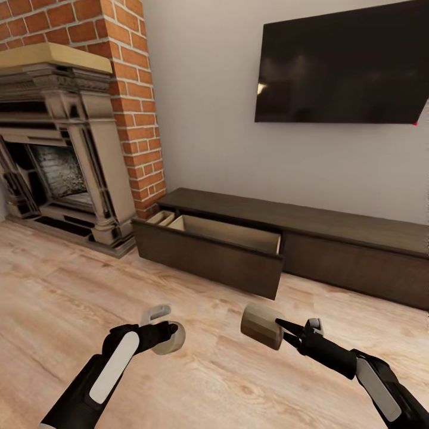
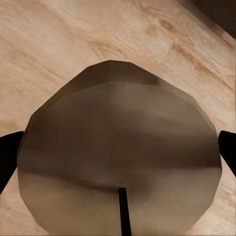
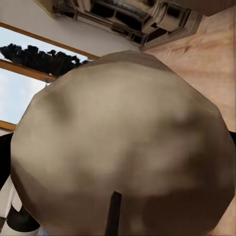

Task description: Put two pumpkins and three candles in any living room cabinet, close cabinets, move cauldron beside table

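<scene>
At the far left of the head view stands a stone-coloured fireplace under a red brick chimney, on a light plank floor. Below it, near the bottom edge, the left pincer is closed around a cream candle; in the left wrist view that left candle sits between the two dark fingertips, gripped from both sides and held above the floor.

Moving right, the long dark cabinet runs along the wall, and its leftmost drawer is pulled out, showing a pale divided inside. I cannot see anything lying in it from this angle. Just in front of that drawer, the right pincer clamps a second candle, held on its side in the air; the right wrist view shows this right candle close against the camera. Above the cabinet hangs a black television.

As a judgement of progress: two candles are in hand and the drawer is ready, so dropping them in seems the step at hand. Left to do, as far as can be told, are the third candle, both pumpkins, closing the drawer, and moving the cauldron beside a table.

No brand, label or readable writing appears anywhere.
</scene>
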Robot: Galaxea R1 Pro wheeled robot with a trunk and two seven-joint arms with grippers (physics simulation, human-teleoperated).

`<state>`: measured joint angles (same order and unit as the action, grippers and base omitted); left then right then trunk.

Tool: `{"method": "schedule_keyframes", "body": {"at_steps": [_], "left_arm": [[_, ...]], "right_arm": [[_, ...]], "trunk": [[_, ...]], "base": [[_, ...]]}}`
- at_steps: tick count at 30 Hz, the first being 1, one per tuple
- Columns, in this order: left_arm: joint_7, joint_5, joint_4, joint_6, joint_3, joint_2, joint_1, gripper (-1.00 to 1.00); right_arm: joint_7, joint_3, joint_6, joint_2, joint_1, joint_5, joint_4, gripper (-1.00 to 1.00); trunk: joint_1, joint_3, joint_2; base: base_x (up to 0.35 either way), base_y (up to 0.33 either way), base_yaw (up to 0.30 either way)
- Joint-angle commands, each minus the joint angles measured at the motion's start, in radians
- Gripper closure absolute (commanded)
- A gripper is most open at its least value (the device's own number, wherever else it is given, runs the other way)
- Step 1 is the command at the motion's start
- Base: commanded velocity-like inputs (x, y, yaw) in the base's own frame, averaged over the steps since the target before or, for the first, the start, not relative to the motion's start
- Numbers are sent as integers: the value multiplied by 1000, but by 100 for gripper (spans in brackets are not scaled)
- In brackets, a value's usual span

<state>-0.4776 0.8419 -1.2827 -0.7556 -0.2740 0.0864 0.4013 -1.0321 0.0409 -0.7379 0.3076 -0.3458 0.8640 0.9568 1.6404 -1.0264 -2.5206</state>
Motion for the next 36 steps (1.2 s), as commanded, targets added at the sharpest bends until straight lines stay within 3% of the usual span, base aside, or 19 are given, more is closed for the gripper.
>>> {"method": "schedule_keyframes", "body": {"at_steps": [1, 7, 23, 36], "left_arm": [[-10, 11, -1, 1, -2, 1, 1, 100], [-10, 11, -1, 1, -2, 1, 0, 100], [-10, 11, -1, 1, -2, 1, 0, 100], [-10, 12, -1, 1, -3, 1, 0, 100]], "right_arm": [[1, 2, -9, 1, -1, 12, 0, 100], [1, 2, -9, 1, -1, 12, 0, 100], [0, 2, -8, 2, -1, 12, 0, 100], [0, 2, -8, 2, -1, 12, 0, 100]], "trunk": [[0, -1, 0], [0, -1, 0], [0, 0, 0], [0, 10, 0]], "base": [[271, 243, -213], [246, 257, -162], [237, 262, -12], [238, 250, -220]]}}
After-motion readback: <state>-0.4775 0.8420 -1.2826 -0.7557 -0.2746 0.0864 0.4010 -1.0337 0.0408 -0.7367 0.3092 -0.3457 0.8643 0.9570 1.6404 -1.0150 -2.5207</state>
